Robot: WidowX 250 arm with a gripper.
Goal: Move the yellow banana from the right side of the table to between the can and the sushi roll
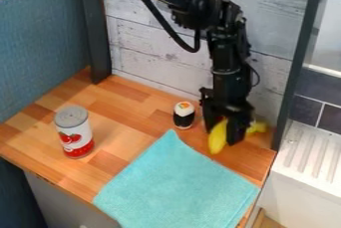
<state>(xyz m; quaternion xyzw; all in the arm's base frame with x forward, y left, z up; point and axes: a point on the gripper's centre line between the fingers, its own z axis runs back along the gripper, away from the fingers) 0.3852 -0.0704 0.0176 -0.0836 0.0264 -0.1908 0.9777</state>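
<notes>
Turquoise cloth lies nearest the camera, spread flat with one corner pointing toward the back, on a wooden tabletop made of light and reddish-brown blocks. Behind the surface stands a wall of whitish, grained planks; on the left is a blue, fabric-like panel, joined to the planks by a dark post, and another dark post rises on the right. Past that one are dark grey tiles with pale joints and a white ridged surface. The yellow banana lies at the right rear of the tabletop, just beyond the cloth. Its long axis slants across the view: the near end points toward the camera and slightly left, the other end toward the right, with its middle partly hidden. The black gripper hangs down over it, jaws apart, one at either side of the near part of the banana; whether they press on it, I cannot tell. Counted out, there is one banana, one cloth, one upright can with a grey top and red tomato pictures, well to the left, and one upright black-and-white sushi roll with an orange-topped centre, near the gripper's left side as seen.
</notes>
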